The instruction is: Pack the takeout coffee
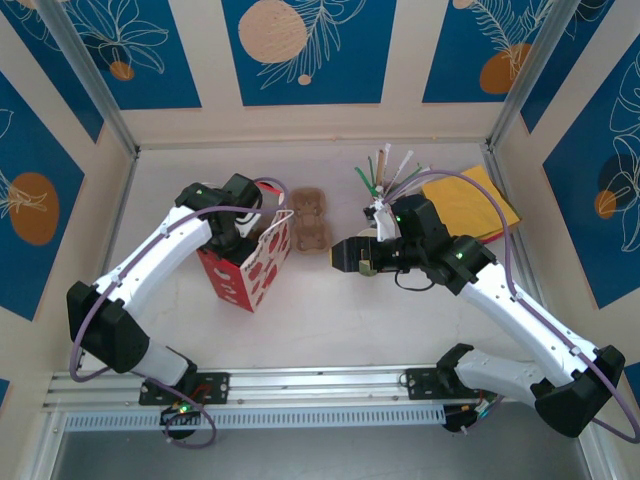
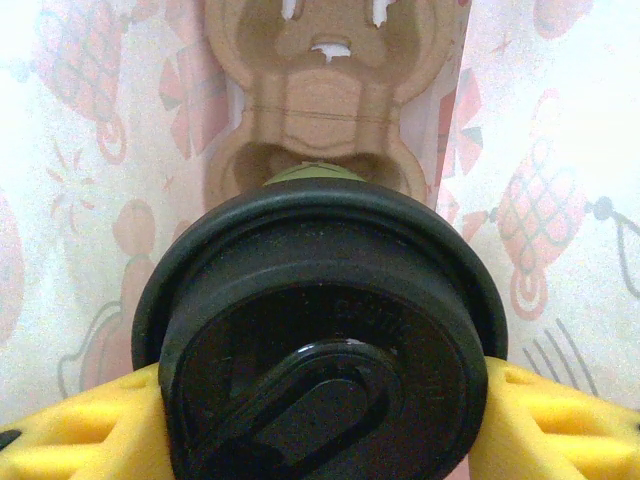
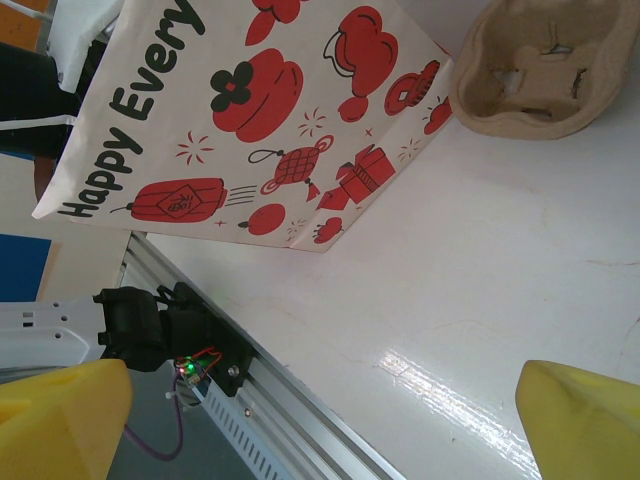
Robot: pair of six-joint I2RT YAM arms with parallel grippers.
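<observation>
In the left wrist view the takeout coffee, a green cup under a round black lid, sits between my yellow fingers. My left gripper is shut on it. The cup hangs inside the red-printed paper bag, whose walls rise on both sides, above a brown cardboard cup carrier at the bag's bottom. From above, the left gripper reaches into the bag's open top. My right gripper hovers open over bare table to the right of the bag, its fingers wide apart around nothing.
Another cardboard carrier lies on the table just right of the bag, also in the right wrist view. Straws and a yellow cloth sit at the back right. An aluminium rail runs along the near edge.
</observation>
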